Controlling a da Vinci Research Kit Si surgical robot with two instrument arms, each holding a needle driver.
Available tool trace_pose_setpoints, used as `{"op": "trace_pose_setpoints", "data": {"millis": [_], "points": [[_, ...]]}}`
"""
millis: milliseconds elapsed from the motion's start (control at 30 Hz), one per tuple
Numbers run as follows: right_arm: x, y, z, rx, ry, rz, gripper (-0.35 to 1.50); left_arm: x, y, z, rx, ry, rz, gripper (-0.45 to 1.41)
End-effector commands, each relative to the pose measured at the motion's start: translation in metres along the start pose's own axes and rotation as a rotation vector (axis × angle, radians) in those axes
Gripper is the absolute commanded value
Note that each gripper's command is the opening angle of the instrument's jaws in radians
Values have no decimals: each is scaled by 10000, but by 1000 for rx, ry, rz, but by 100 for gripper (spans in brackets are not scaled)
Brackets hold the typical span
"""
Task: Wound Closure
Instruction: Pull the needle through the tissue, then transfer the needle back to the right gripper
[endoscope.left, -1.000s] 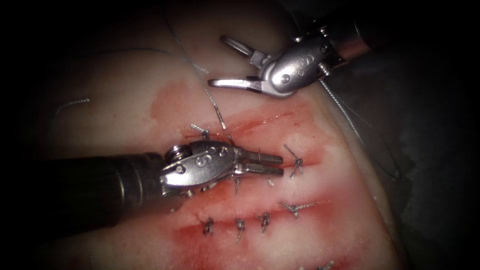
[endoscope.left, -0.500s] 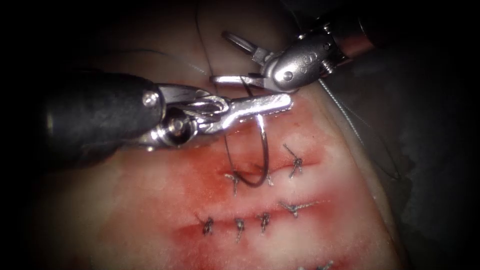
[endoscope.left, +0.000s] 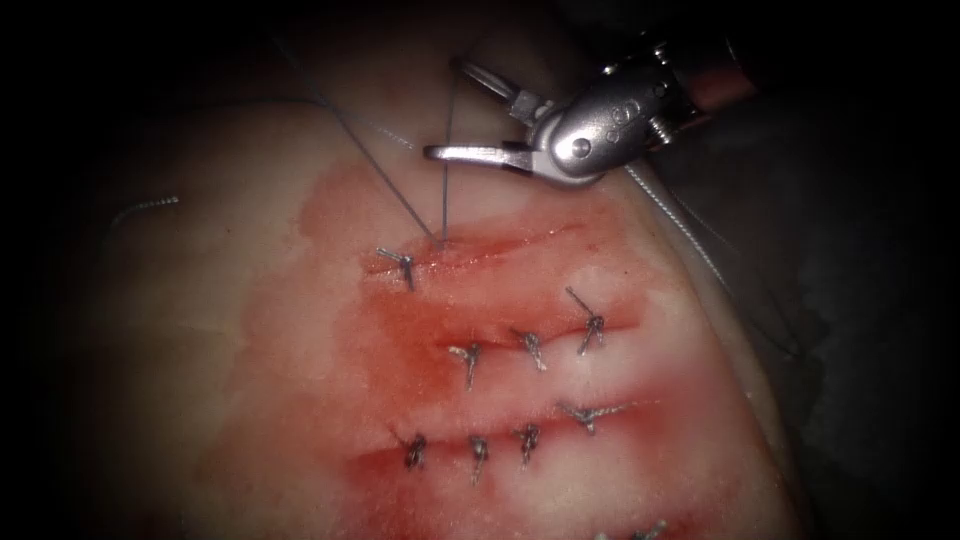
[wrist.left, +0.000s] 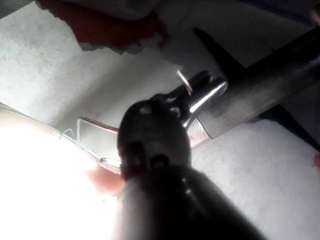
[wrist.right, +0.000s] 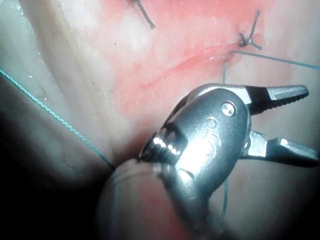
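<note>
My right tool (endoscope.left: 442, 110) hovers above the top cut (endoscope.left: 500, 245) with its jaws open and nothing between them. In the right wrist view the same tool (wrist.right: 310, 125) stands open just over the tissue. Two strands of thread (endoscope.left: 400, 200) rise taut from the left part of this cut, beside a knotted stitch (endoscope.left: 400, 260). One strand runs up and to the left, the other straight up past the right tool's lower jaw. The left wrist view looks along my left tool's dark wrist (wrist.left: 150, 140) from behind, with the right tool's shaft (wrist.left: 270, 82) beyond it.
Two lower cuts carry several knotted stitches (endoscope.left: 530, 350) with red fluid (endoscope.left: 420, 360) around them. A loose strand of thread (endoscope.left: 690, 230) trails down the tissue's right edge. A short pale thread end (endoscope.left: 145, 207) lies at the left.
The left tool rose from the cut holding the curved needle, then left the endoscope view. Two strands now stand taut from the top cut. The right tool barely moved.
</note>
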Motion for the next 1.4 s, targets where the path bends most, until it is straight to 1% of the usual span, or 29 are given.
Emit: {"op": "trace_pose_setpoints", "data": {"millis": [33, 67, 100, 133, 167, 200, 233, 300, 333, 367, 400, 433, 467, 500, 533, 633, 667, 700, 733, 767, 800, 867, 900, 1033, 1067, 1200, 1267, 1367, 1400], "points": [[-2, -3, 2, 40, -12, 76, 116, 25, 3, 13, 35, 85, 75, -45], [-5, -4, -2, 79, -18, 168, 103, 47, -1, 17, 78, 152, 143, -45], [-5, -3, -6, 113, 3, 214, 89, 65, -4, 19, 120, 209, 183, -45], [-3, 2, -15, 170, 77, 302, 72, 107, -10, 23, 203, 317, 260, -45], [-3, 2, -15, 170, 77, 302, 72, 107, -10, 23, 203, 317, 260, -45], [-9, 17, -30, 229, 147, 626, 69, 180, -19, 24, 314, 524, 478, -45], [-15, 22, -36, 267, 118, 745, 77, 207, -22, 23, 362, 601, 548, -45], [-22, 28, -44, 319, 59, 851, 86, 244, -26, 17, 421, 703, 619, -45], [-29, 33, -51, 366, 27, 901, 59, 275, -27, 11, 466, 777, 690, -45], [-29, 33, -51, 366, 27, 901, 59, 275, -27, 11, 466, 777, 690, -45], [-31, 35, -55, 388, 11, 920, 40, 283, -25, 9, 484, 797, 719, -45], [-35, 37, -60, 394, -8, 935, 39, 291, -23, 6, 506, 821, 767, -45], [-37, 44, -66, 387, 0, 949, 37, 295, -19, 3, 540, 847, 810, -45], [-36, 51, -68, 382, 11, 986, 34, 296, -18, 0, 553, 858, 828, -45], [-36, 57, -70, 372, 18, 1003, 25, 295, -17, -3, 561, 874, 848, -45], [-35, 75, -74, 343, 27, 1120, 24, 293, -17, -8, 572, 920, 878, -45], [-35, 75, -74, 343, 27, 1120, 24, 293, -17, -8, 572, 920, 878, -45], [-36, 80, -75, 339, 25, 1151, 24, 293, -17, -9, 584, 928, 894, -45], [-38, 91, -77, 341, 10, 1237, 29, 295, -17, -9, 597, 952, 911, -45], [-38, 91, -77, 341, 10, 1237, 29, 295, -17, -9, 597, 952, 911, -45], [-40, 99, -78, 317, 14, 1264, 35, 298, -18, -9, 590, 958, 923, -45], [-40, 106, -74, 297, 16, 1281, 35, 303, -19, -8, 581, 964, 936, -45], [-38, 110, -67, 294, 15, 1290, 35, 308, -21, -8, 582, 971, 945, -45], [-28, 111, -59, 298, 17, 1284, 35, 313, -24, -7, 591, 969, 941, -45], [-24, 109, -58, 292, 17, 1283, 25, 314, -26, -8, 604, 965, 934, -45], [-21, 107, -58, 279, 19, 1284, 20, 318, -30, -7, 627, 959, 923, -45], [-20, 106, -56, 264, 21, 1285, 19, 324, -34, -7, 661, 949, 911, -45], [-19, 106, -53, 219, 13, 1288, 20, 332, -39, -9, 697, 940, 910, -45], [-19, 107, -51, 200, 6, 1291, 30, 337, -40, -8, 714, 936, 915, -45]]}}
